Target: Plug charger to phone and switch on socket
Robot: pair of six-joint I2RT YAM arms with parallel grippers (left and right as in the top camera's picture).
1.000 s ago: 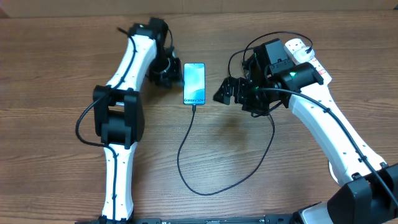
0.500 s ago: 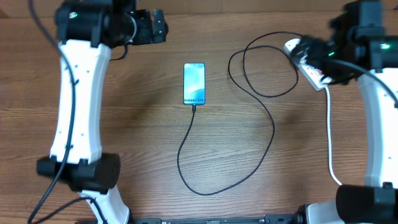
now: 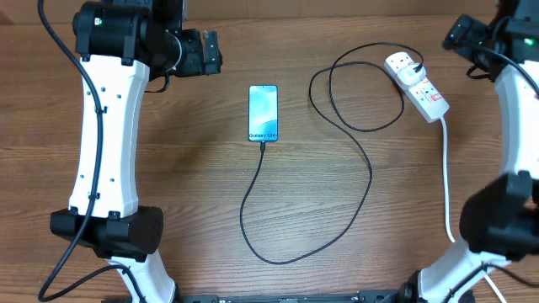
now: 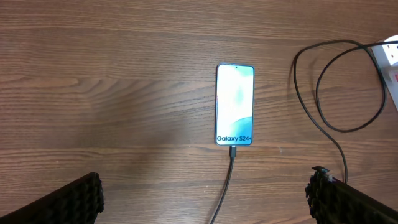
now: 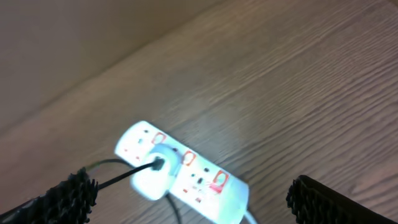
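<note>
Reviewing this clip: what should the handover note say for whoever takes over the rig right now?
The left gripper is open and empty, off to the left of the phone.
The right gripper is open and empty, near the power strip.
The charger has its tip in the phone's bottom edge and its white plug seated in the power strip.
Done: phone connected.
Left: confirm the strip's switch; its on or off state cannot be read here.

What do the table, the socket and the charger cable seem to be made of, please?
Table: wood or wood-look laminate, matte; brown grain lines show. Socket: probably white plastic, smooth, slight sheen. Charger: sheath looks like black rubber or soft plastic; it curves loosely.
</note>
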